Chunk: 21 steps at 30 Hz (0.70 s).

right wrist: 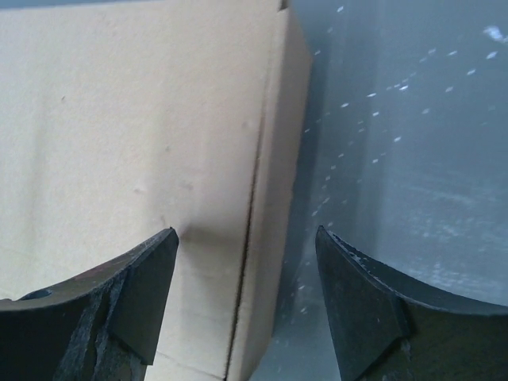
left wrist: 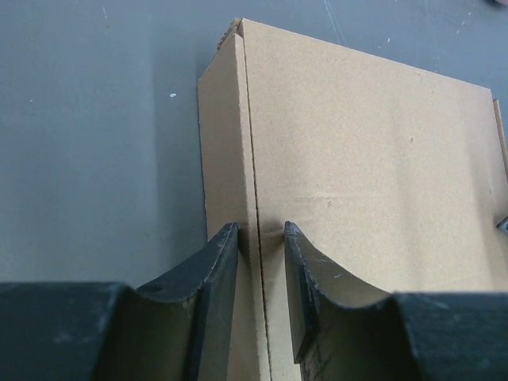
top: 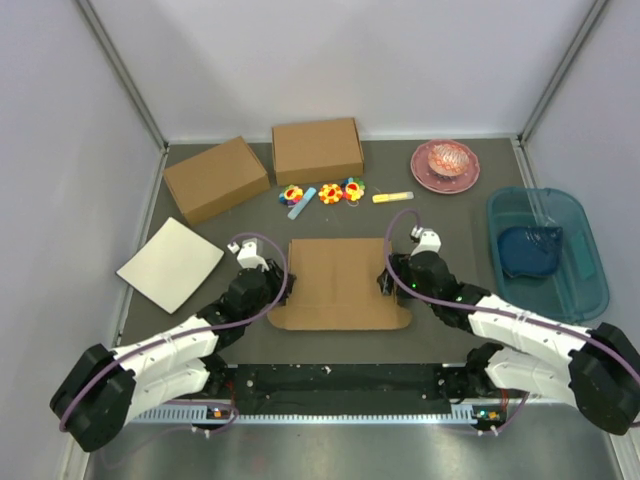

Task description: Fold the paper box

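Note:
The paper box [top: 340, 275] lies in the middle of the table with its lid down, and a rounded flap [top: 340, 318] sticks out flat at its near side. My left gripper [top: 284, 285] is at the box's left edge. In the left wrist view [left wrist: 261, 228] its jaws stand a narrow gap apart, astride the box's left top edge [left wrist: 252, 159], one finger outside the side wall and one over the lid. My right gripper [top: 386, 283] is at the box's right edge. In the right wrist view [right wrist: 246, 232] it is wide open, astride the right side wall [right wrist: 274, 198].
Two formed cardboard boxes [top: 215, 178] [top: 317, 150] stand at the back. An off-white board [top: 170, 264] lies at the left. Small colourful toys [top: 325, 192] and a yellow stick [top: 392, 197] lie behind the paper box. A pink bowl [top: 445, 165] and a blue tray [top: 546, 250] are at the right.

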Motion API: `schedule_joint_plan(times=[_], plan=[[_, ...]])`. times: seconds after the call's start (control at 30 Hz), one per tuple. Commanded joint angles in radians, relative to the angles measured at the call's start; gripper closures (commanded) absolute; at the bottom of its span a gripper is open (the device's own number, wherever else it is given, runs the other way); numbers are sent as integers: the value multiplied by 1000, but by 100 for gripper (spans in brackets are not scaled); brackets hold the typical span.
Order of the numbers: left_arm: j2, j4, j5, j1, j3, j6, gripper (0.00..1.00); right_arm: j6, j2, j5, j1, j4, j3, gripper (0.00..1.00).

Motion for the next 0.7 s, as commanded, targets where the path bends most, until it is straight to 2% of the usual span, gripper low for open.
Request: schedule_joint_plan(times=[0.0, 0.17, 0.3, 0.5, 0.57, 0.67], plan=[[-10, 15, -37, -5, -9, -23, 64, -34, -38, -45, -78, -8, 20, 30], [8, 34, -20, -5, -30, -35, 59, 0, -18, -102, -83, 70, -44, 42], [40, 67, -2, -5, -43, -44, 59, 16, 6, -171, -83, 142, -67, 56], [75, 130, 66, -5, -35, -44, 78, 33, 21, -209, -81, 185, -79, 70], [83, 144, 96, -5, -33, -46, 87, 41, 31, -217, -81, 196, -82, 72], [98, 158, 120, -5, -40, -58, 93, 41, 35, -223, -81, 198, -87, 75]])
